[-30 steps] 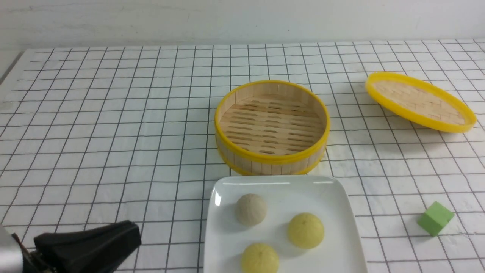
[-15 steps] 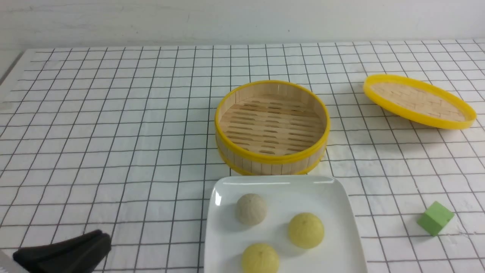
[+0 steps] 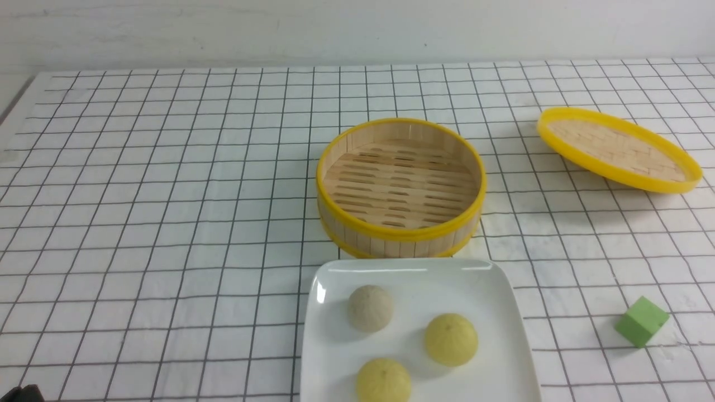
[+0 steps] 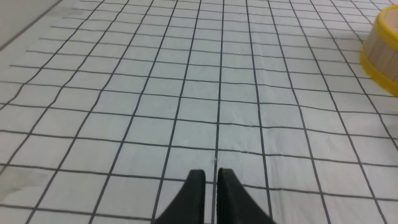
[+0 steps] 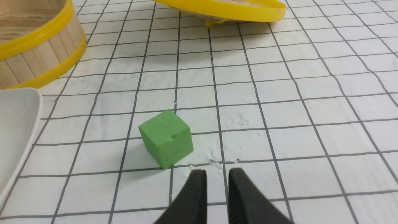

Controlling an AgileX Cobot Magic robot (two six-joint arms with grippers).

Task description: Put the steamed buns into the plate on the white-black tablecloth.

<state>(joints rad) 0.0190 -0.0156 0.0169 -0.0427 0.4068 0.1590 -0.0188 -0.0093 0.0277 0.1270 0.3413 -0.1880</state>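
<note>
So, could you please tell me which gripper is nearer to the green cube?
The right gripper: it hovers close by the green cube, without touching it. The left gripper is far off, over the cloth's left part.

Left gripper (image 4: 211, 171), left of the plate (image 3: 329, 346): two matte black fingers, narrow, blunt-tipped, edges blurred. Right gripper (image 5: 217, 171), right of the plate: same black, similarly narrow, tapered fingers. No markings were resolved.

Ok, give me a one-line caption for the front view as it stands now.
Three steamed buns rest in the white plate, in front of the empty bamboo steamer basket.
</note>
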